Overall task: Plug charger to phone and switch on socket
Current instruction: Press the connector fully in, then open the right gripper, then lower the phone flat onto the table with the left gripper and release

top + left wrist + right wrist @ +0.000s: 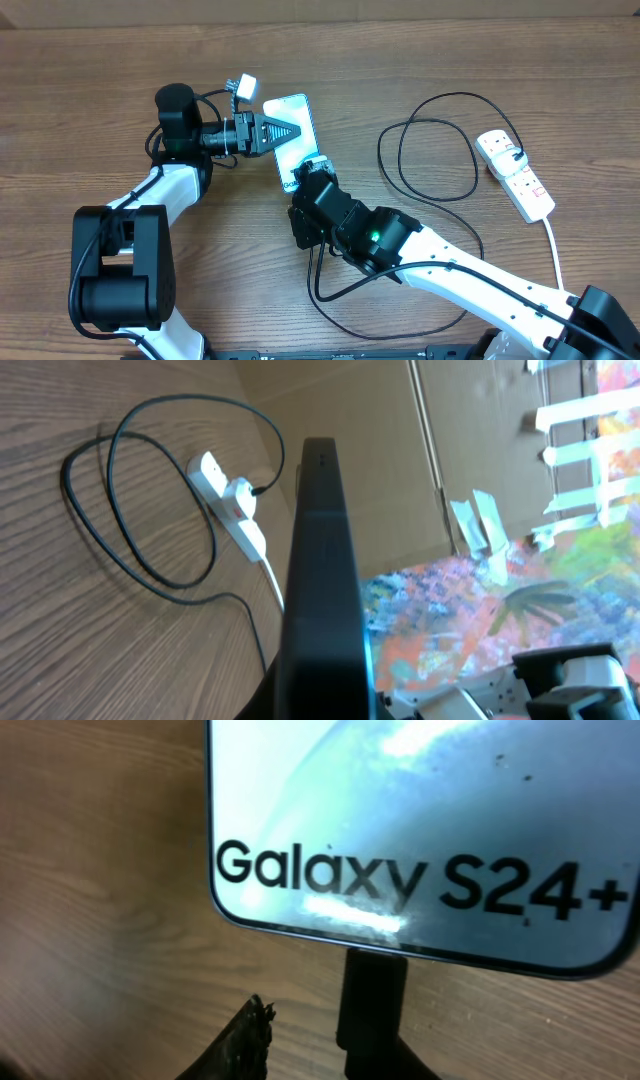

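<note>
1. Two sets of fingers met at the phone point(306, 146); the left fingers point(280, 130) were clenched on it, near the middle of the counter point(90, 90).
2. The right fingers point(245, 1042) sat at the phone's "Galaxy S24+" end; they were opening; the black connector point(375, 1005) touched that edge.
3. The charger point(379, 152) lay looped between phone and socket point(515, 175); the socket lay far right, well apart.
</note>
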You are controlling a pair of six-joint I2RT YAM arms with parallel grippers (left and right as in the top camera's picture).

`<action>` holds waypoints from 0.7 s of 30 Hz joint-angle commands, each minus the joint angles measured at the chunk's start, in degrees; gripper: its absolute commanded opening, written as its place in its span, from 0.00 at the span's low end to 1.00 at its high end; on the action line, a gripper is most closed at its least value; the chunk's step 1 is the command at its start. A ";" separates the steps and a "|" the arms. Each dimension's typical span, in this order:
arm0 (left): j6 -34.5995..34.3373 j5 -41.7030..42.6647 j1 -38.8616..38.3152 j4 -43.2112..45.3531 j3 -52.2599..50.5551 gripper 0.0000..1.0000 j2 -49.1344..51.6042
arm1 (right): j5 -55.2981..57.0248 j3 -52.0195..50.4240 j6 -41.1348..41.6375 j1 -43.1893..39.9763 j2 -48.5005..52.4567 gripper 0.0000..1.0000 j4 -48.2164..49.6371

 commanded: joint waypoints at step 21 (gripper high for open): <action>43.23 -29.66 -11.80 -47.76 3.37 0.04 0.09 | 13.70 5.81 8.35 -1.31 -41.77 0.99 -37.33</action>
